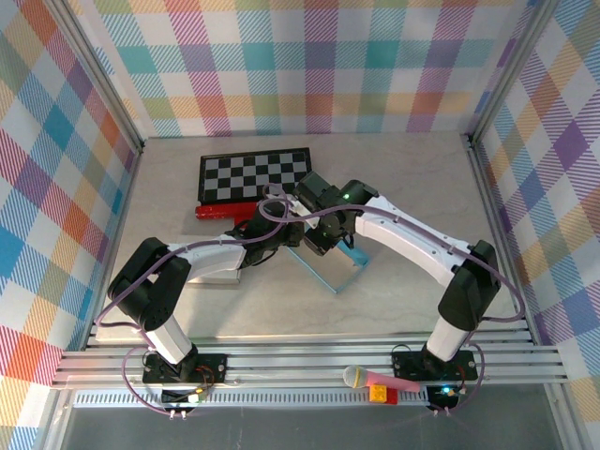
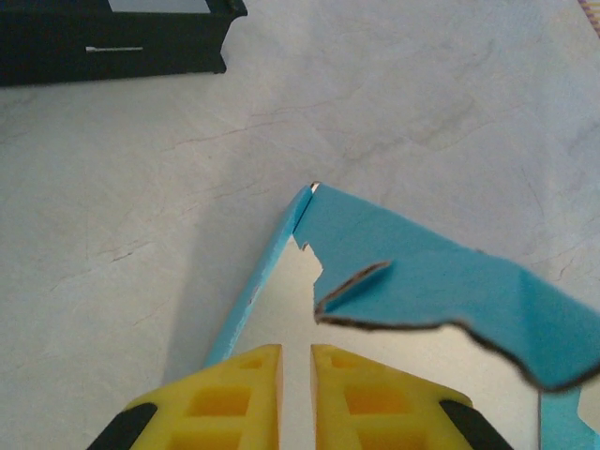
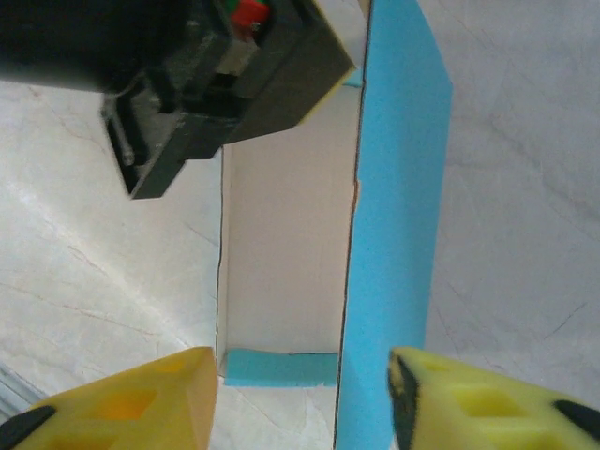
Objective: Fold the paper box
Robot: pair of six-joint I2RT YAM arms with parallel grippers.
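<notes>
The paper box (image 1: 330, 269) lies partly folded in the middle of the table, blue outside and beige inside. In the left wrist view a torn-edged blue flap (image 2: 441, 281) and a thin raised side wall (image 2: 253, 291) meet at a corner ahead of my left gripper (image 2: 295, 366). Its yellow fingers are shut to a narrow slit with nothing between them, over the beige floor. My right gripper (image 3: 302, 375) is open and straddles the upright blue wall (image 3: 394, 234), which stands close to the right finger. The beige floor (image 3: 281, 244) and a low blue end flap (image 3: 281, 367) lie beyond. Both grippers meet over the box (image 1: 314, 234).
A black-and-white chessboard (image 1: 253, 173) lies behind the box, with a red object (image 1: 220, 212) at its front left edge. Its black edge (image 2: 112, 42) shows at the top of the left wrist view. A pink microphone (image 1: 375, 380) rests on the front rail. The left arm's black wrist (image 3: 216, 75) hangs close above the box.
</notes>
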